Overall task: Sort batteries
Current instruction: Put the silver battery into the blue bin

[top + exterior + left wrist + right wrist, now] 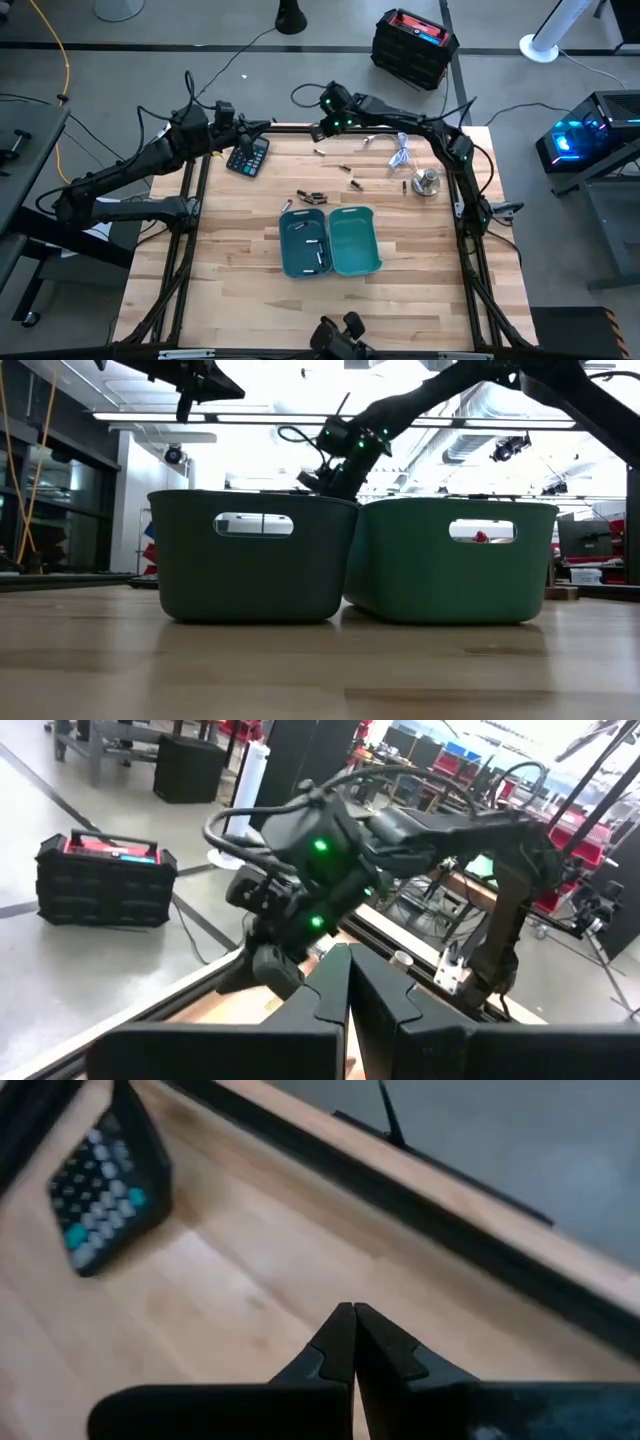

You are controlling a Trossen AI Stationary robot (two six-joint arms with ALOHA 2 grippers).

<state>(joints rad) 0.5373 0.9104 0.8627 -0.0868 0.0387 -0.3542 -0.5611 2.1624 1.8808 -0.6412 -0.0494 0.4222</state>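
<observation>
Small batteries lie loose on the table: a dark cluster (pixel 311 196) just beyond the bins, and single ones (pixel 344 167), (pixel 356 183), (pixel 320 151) farther back. A few light batteries (pixel 310 246) lie on the floor of the dark teal bin (pixel 287 250), which stands against a lighter green bin (pixel 372 245). My right gripper (pixel 316 132) (pixel 353 1315) hovers shut and empty over the table's far edge, pointing down at a slant. My left gripper (pixel 262 126) (pixel 350 960) is shut and empty, raised at the far left above the calculator (pixel 248 157).
A white coiled cable (pixel 398 150) and a small metal object (pixel 426 183) lie at the far right. The two grippers stand close together along the far edge. The black frame rail (pixel 420 1180) runs right behind the right gripper. Bare wood lies nearer than the bins.
</observation>
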